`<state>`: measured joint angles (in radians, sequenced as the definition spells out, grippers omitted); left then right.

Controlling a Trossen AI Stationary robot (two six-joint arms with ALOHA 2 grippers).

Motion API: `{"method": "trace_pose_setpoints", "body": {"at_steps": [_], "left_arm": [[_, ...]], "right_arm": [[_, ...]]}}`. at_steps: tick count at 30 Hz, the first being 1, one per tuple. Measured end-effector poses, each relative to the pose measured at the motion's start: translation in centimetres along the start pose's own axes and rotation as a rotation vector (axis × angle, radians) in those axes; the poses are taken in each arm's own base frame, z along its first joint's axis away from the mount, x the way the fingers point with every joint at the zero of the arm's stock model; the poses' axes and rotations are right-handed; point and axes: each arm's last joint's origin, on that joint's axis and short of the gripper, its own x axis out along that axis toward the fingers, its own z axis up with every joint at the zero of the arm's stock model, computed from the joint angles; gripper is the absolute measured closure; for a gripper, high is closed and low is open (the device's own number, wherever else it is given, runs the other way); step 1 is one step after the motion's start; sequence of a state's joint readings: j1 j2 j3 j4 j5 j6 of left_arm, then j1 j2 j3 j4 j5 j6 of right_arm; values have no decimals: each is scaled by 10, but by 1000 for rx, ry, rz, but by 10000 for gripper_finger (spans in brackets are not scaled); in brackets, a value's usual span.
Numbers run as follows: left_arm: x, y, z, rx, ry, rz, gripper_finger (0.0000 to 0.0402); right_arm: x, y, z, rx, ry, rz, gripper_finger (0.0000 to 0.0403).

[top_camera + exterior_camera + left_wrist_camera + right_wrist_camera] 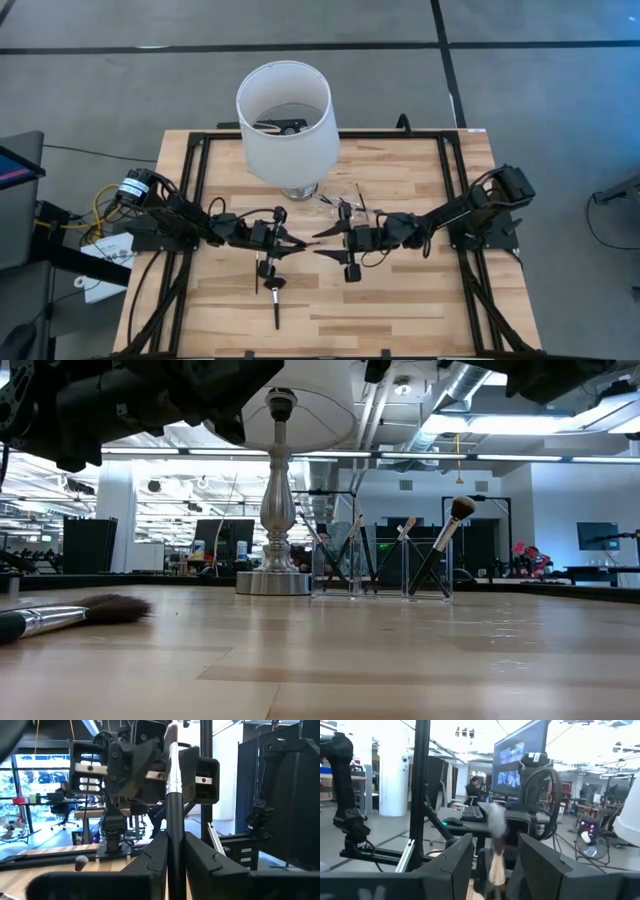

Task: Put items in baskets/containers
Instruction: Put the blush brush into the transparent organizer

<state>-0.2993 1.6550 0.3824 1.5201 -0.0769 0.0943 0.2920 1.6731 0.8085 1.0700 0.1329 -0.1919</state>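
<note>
Desk (400,300): pale wood planks with a visible grain, framed by black rails.
Lamp (285,120): white cylinder shade seen from above; the low view shows its turned silvery stem and round metal base.
Clear tray (380,568): see-through plastic compartments just beside the lamp base, little more than glinting edges; several brushes lean inside, one with a rounded brown head.
Left gripper (283,243): at mid-desk, clenched on a brush (172,795) with a black stick handle and shiny silver ferrule (the handle runs straight up between the two dark fingers (152,857) in the left wrist view).
Right gripper (322,244): facing the left one, tips near each other; the fluffy grey head and shiny ferrule of the left gripper's brush stand between its fingers (455,862), which look spread wider than the handle, so I cannot tell whether they grip it.
Loose brushes (274,295): thin black sticks lying on the wood in front of the left gripper.
Foreground brush (70,615): lies flat at the low view's left, silver ferrule, soft dark bristles, handle cut off by the edge.
Hard to make out: the tray's outline from above; both arms are only dark blurred masses across the top of the low view.
</note>
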Motion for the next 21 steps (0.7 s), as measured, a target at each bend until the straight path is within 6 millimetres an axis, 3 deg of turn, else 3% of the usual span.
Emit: {"method": "trace_pose_setpoints", "body": {"at_steps": [7, 17, 21], "left_arm": [[0, 0, 1, 3, -7, 1, 356], [0, 1, 1, -1, -6, 18, 351], [0, 1, 1, 3, -4, 28, 329]], "right_arm": [[0, -2, -2, -2, 15, -2, 278], [1, -8, -2, 51, 10, -17, 386], [1, -9, -3, 57, 13, -19, 383]]}}
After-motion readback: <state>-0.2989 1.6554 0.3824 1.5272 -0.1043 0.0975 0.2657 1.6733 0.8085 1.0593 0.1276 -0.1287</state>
